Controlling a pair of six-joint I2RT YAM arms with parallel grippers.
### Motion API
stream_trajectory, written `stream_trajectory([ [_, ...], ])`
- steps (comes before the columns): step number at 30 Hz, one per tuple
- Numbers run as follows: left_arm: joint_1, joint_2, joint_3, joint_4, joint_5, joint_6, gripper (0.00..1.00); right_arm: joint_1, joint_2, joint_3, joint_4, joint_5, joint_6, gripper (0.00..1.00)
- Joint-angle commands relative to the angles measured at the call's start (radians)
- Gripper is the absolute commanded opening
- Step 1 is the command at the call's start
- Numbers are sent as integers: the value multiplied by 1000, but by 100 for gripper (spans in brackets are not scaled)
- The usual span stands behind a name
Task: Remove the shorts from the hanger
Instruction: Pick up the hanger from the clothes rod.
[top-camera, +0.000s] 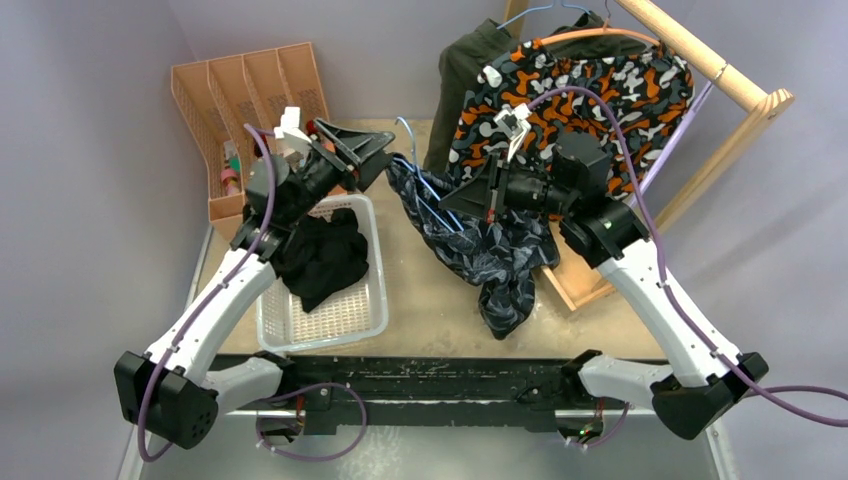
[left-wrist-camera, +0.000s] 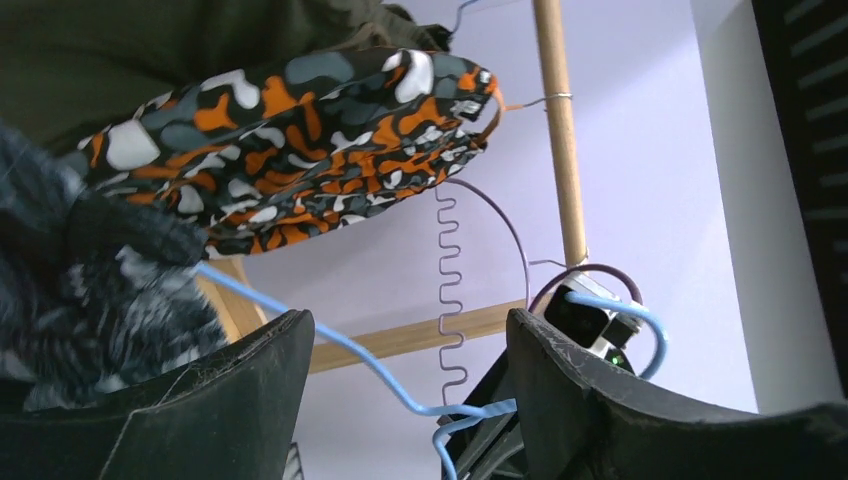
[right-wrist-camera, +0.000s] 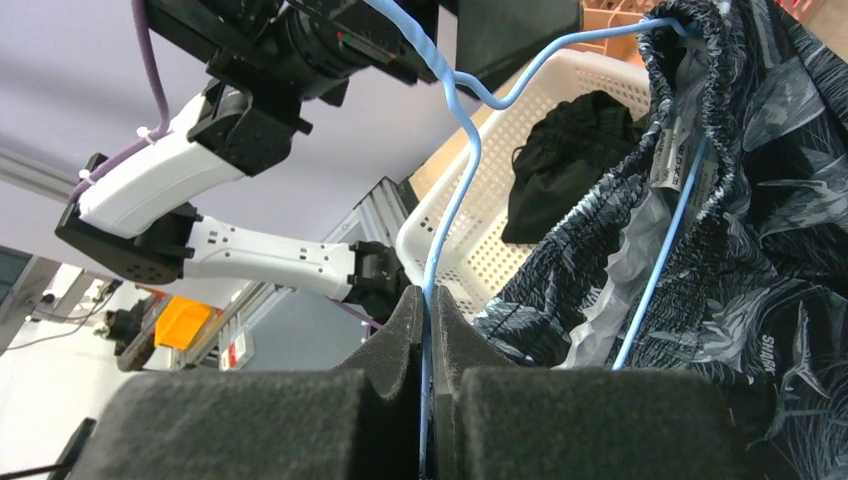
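- Step in hand, at a guess: stripping the blue-grey camouflage shorts off the blue hanger.
- Pinched tight on the hanger wire with the right tool, fingers pressed together on it, above mid-desk.
- Hovering near the waistband with the left tool, fingers wide apart, gripping nothing, only blue wire seen across the gap.
- Draped from the hanger down onto the middle of the desk, trailing toward the near edge: blue-grey pair, half on, half off.
- Best played by closing on fabric alone, never wire, then drawing left toward the basket against a firm hold on the hanger.
- Already lying in that basket: black shorts.
- Hanging on the rack at the far right corner: orange camouflage shorts, with olive shorts behind.
- Crowded along the far edge, with rack right and organiser at the far left corner.
- Open room between basket and blue-grey pair, and toward the near edge.
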Motion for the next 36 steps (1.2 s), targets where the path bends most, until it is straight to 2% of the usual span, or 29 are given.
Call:
stream_trajectory([
  [1, -10, -50, 1, -135, -63, -85, 69, 9, -14, 5, 131, 31, -6, 0],
  [3, -10, -76, 22, -292, -125, -69, 69, 9, -9, -2, 136, 38, -11, 0],
  [5, -10, -99, 6, -330, -150, -107, 69, 12, -4, -14, 149, 35, -12, 0],
  [8, -10, -109, -48, -242, -145, -210, 69, 18, 5, -27, 169, 24, -10, 0],
  [12, -23, -62, -125, 35, -105, -394, 67, 24, 9, -40, 193, 15, -6, 0],
  [18, -80, 32, -95, 88, -80, -418, 67, 37, 14, -45, 198, 13, -9, 0],
  [22, -131, 77, -85, 138, -87, -417, 61, 46, 16, -50, 181, 24, -20, 0],
  [23, -135, 85, -82, 143, -85, -412, 58, 49, 18, -50, 173, 26, -25, 0],
  [27, -136, 84, -75, 126, -98, -359, 29, 55, 13, -62, 151, 39, -45, 0],
  [31, -136, 57, -57, 22, -143, -271, 1, 57, 20, -73, 134, 42, -59, 0],
  [33, -136, 49, -54, -5, -154, -244, 0, 56, 27, -77, 127, 32, -65, 3],
  [36, -136, 43, -53, -24, -162, -213, 0, 61, 44, -73, 127, 17, -69, 15],
])
